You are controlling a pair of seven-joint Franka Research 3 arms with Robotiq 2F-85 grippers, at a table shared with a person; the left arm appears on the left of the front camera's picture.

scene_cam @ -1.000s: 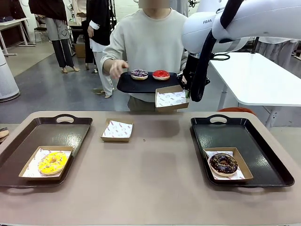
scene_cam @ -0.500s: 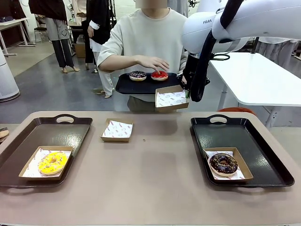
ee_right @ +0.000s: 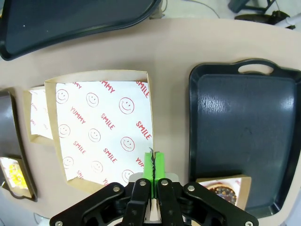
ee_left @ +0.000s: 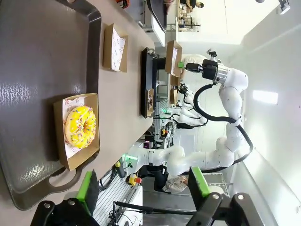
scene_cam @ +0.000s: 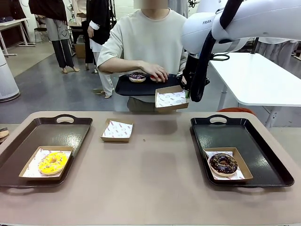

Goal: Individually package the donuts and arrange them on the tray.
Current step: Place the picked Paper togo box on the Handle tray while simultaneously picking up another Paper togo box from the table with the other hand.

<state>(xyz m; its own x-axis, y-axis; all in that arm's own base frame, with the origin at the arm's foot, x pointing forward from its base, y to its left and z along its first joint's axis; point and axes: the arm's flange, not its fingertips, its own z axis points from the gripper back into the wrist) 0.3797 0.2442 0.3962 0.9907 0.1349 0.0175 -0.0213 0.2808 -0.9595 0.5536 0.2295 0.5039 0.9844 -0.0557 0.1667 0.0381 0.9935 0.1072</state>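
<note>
I see my right arm (scene_cam: 263, 19) glossy white, a black cable (scene_cam: 205, 56) along it, green pads (ee_right: 148, 165) on black fingers (ee_right: 140, 195)

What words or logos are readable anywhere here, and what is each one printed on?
"FRAN": on the white right arm, front view; the word's end is hidden.
"YUMMY": red print, repeated on the paper liner of the lifted cardboard box.
"SMILE": same liner, between red smiley faces.
Print on the liner of the empty box on the table: too small to read.
</note>
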